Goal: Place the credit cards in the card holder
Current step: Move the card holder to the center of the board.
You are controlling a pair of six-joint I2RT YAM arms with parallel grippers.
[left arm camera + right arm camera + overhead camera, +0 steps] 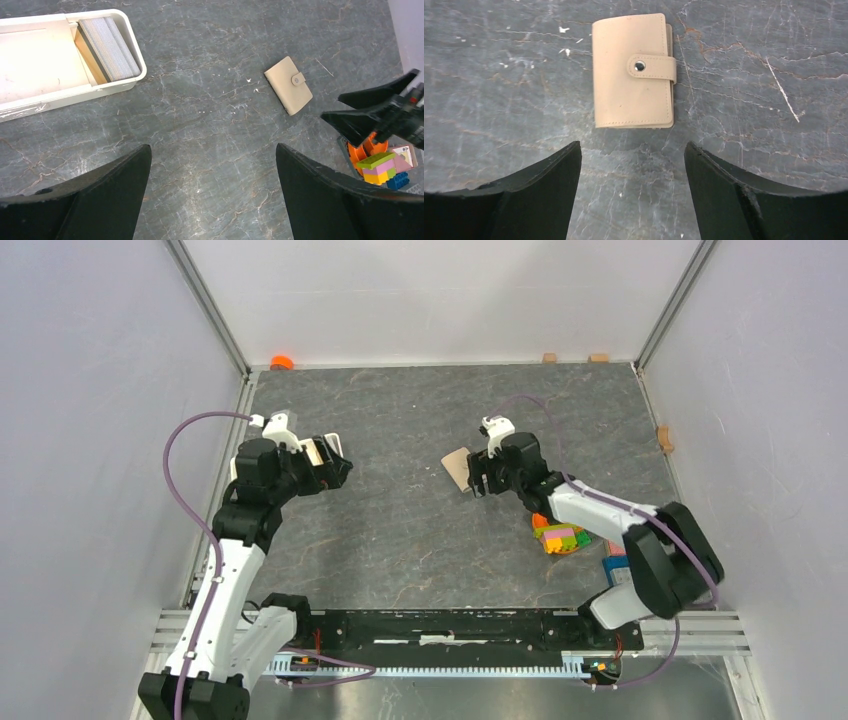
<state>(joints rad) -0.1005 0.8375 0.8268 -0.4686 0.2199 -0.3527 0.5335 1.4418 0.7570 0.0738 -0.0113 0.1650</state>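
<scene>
Approach step: your R gripper [631, 150], jaws apart & empty, hovers by the snapped-shut card holder [631, 70]; next, unsnap it, L gripper [212, 150] (also spread, empty) steadying.

The left arm [225, 585] and right arm [585, 508] share one build: white links between bulky black joints. A thin purple cable [166, 458] loops along each. The fingers [100, 200] are matte black wedges tapering to points.
</scene>
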